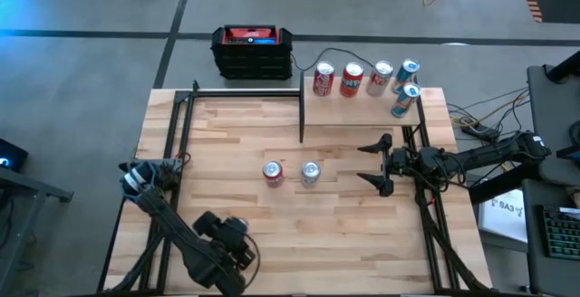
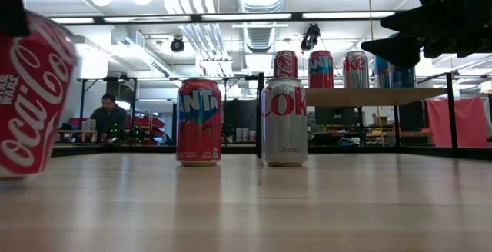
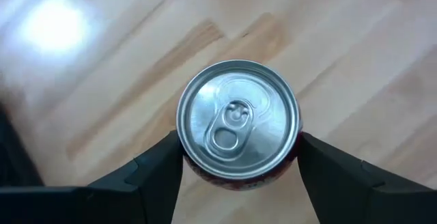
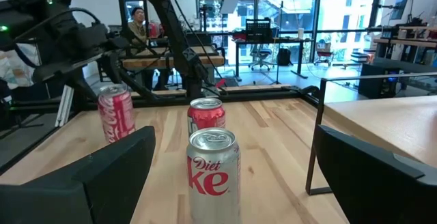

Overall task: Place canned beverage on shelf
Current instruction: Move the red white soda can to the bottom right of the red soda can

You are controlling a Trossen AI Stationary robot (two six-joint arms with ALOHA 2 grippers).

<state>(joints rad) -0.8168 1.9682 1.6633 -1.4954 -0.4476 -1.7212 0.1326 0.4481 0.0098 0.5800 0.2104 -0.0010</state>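
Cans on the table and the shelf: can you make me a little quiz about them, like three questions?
1. How many cans stand on the shelf?
2. True or false: the right gripper is holding the Diet Coke can.
3. What sits between the fingers of the left gripper? A) the Diet Coke can B) the Coca-Cola can C) nothing

Key
1. Five.
2. False. Its fingers are open and apart from the can.
3. B.
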